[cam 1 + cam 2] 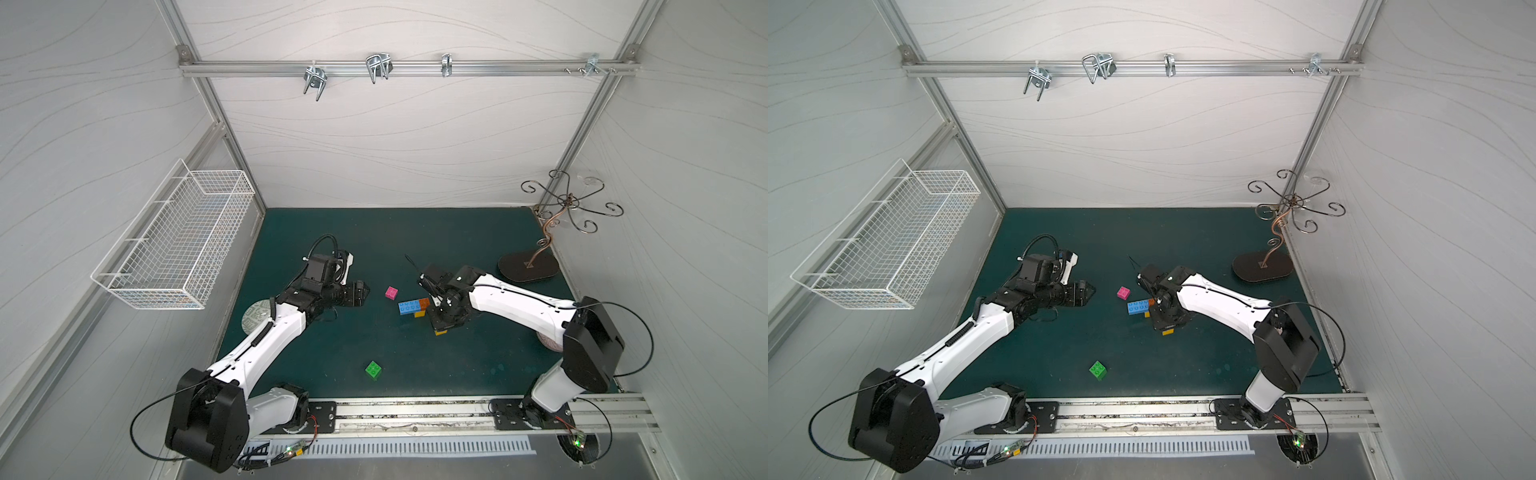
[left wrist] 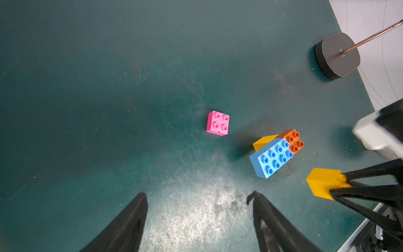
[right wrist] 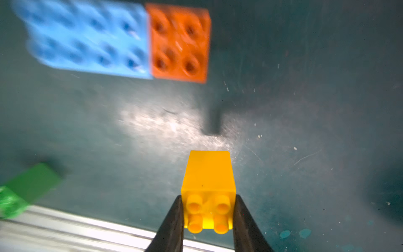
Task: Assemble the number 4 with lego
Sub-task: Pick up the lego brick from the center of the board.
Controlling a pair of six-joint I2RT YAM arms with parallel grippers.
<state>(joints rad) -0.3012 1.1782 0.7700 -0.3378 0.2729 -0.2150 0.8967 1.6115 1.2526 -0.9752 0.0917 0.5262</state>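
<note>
Top view: right gripper [image 1: 441,326] clamped on yellow brick [image 1: 440,331], near-right of blue bar [image 1: 409,307]; pink brick [image 1: 391,292] farther left, green brick [image 1: 373,369] near.
Left wrist: left gripper [image 2: 198,194] jaws apart, empty.
Right wrist: yellow brick pinched between both fingers.

Dial centred on long brick [image 1: 409,307] on mat [image 1: 457,241], twelve toward back wall. At its three o'clock end, touching: end brick [image 1: 424,302]. Under that junction: lower brick [image 1: 419,314]. At eleven, near: rear brick [image 1: 391,292]. At seven, well apart: front brick [image 1: 373,369]. At four, near: held brick [image 3: 208,172], clamped between fingers of right gripper [image 3: 208,198]. Between nine and ten: left gripper [image 2: 198,193], fingers spread, nothing between. At two, well apart: stand base [image 1: 528,268].
</note>
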